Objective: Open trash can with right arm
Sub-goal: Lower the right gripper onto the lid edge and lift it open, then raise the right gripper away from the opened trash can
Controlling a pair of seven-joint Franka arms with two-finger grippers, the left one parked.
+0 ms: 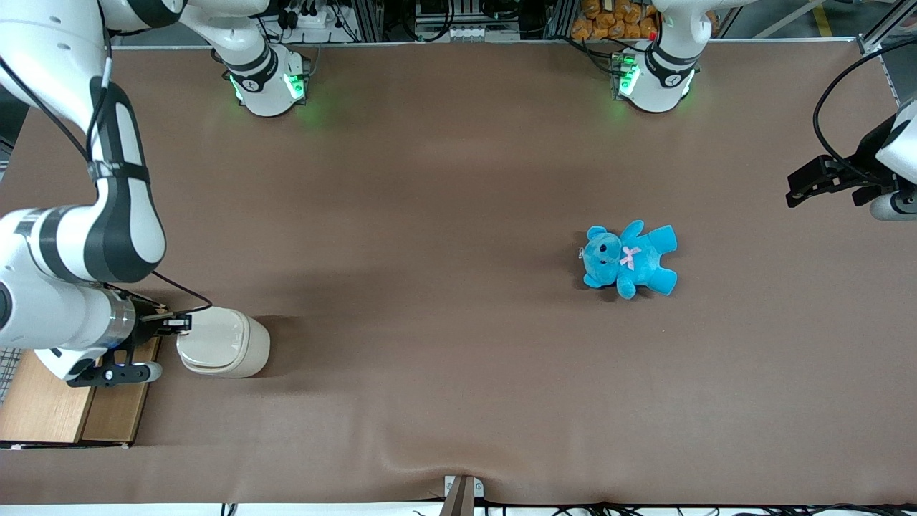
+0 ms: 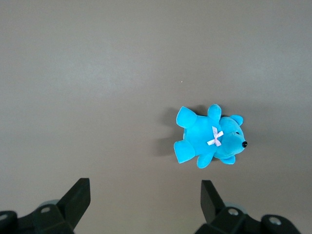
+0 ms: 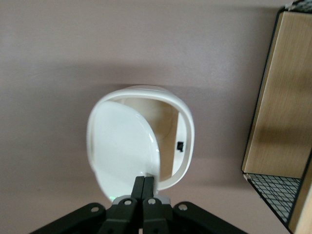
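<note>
The cream-white trash can (image 1: 223, 342) stands on the brown table at the working arm's end. In the right wrist view its lid (image 3: 122, 146) is tilted up from the rim (image 3: 189, 127), and the cream inside wall with a small dark catch (image 3: 179, 146) shows through the gap. My right gripper (image 1: 183, 325) sits at the can's edge on the side toward the wooden box. Its fingers are shut together with nothing between them, tips (image 3: 145, 179) touching the lid's edge at the rim.
A wooden box (image 1: 64, 401) lies beside the can under the arm's wrist; it also shows in the right wrist view (image 3: 282, 97) with a black mesh panel (image 3: 273, 192). A blue teddy bear (image 1: 629, 258) lies toward the parked arm's end, also in the left wrist view (image 2: 209, 139).
</note>
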